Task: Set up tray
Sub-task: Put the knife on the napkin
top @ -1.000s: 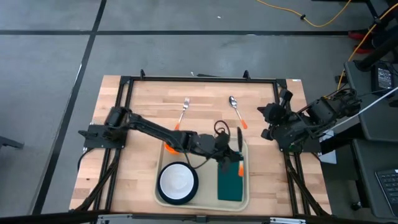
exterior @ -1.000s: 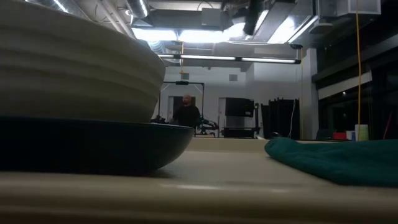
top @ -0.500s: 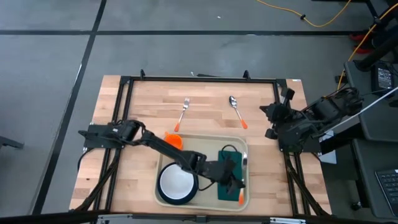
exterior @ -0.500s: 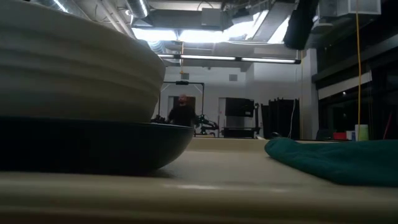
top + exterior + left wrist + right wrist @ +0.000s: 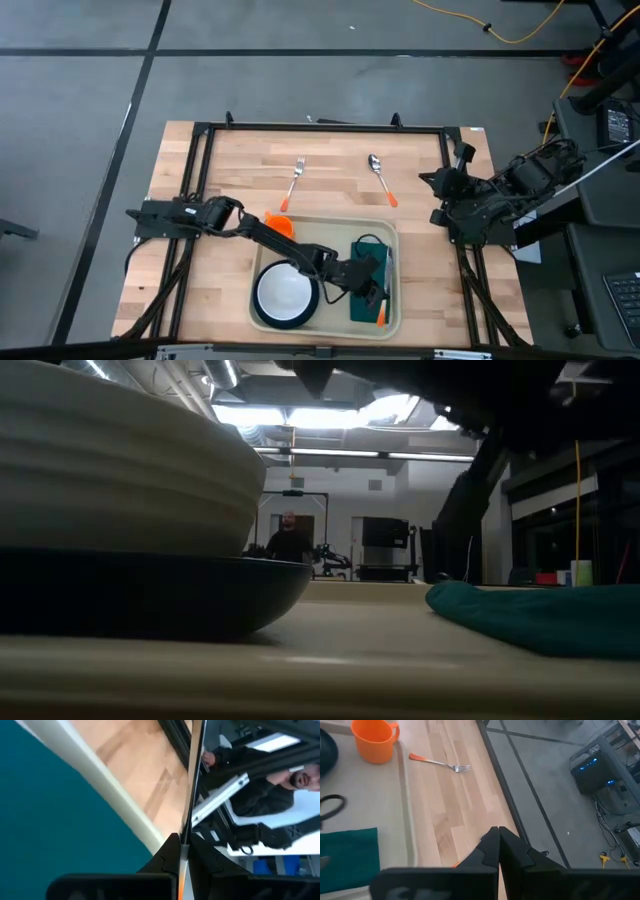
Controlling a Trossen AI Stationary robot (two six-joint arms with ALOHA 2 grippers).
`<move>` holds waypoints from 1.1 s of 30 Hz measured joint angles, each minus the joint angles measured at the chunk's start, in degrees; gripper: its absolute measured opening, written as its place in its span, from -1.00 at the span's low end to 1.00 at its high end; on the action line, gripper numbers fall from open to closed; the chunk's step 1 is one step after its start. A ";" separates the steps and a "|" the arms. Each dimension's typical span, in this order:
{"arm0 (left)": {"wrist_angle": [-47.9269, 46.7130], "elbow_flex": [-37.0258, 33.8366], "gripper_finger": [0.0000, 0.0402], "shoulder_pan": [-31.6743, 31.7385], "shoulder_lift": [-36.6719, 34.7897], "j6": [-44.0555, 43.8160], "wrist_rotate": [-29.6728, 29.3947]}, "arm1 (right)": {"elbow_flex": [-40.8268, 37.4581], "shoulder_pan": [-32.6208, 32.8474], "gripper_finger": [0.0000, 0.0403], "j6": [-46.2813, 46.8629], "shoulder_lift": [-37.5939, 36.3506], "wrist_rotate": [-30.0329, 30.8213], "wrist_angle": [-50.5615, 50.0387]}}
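My left claw (image 5: 378, 308) is clamped on a knife with an orange handle (image 5: 381, 317), hanging over the green napkin (image 5: 368, 292) at the near right of the tray (image 5: 330, 238). The tray sits at the worktop's (image 5: 240, 170) near edge, its long axis left to right. The knife's long axis runs near to far, roughly parallel with the tray's right rim, so I judge it goes straight down. Beside the napkin sits the plate with its bowl (image 5: 284, 293). Farther off lie fork (image 5: 293, 182) and spoon (image 5: 380, 178). My right claw (image 5: 433, 196) waits closed at the right edge.

Left arm (image 5: 270, 232) across tray (image 5: 330, 235); fork and spoon on board (image 5: 240, 165) beyond.
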 joint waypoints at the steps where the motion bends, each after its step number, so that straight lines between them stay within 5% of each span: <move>1: 0.18 -0.01 -0.97 0.32 0.27 0.06 -0.15 | 0.00 0.39 -0.96 -0.02 0.00 -0.02 0.00; 33: -3.04 -0.28 -0.97 3.49 3.07 -5.11 2.13 | 0.00 2.91 -0.96 -5.47 0.02 1.97 0.02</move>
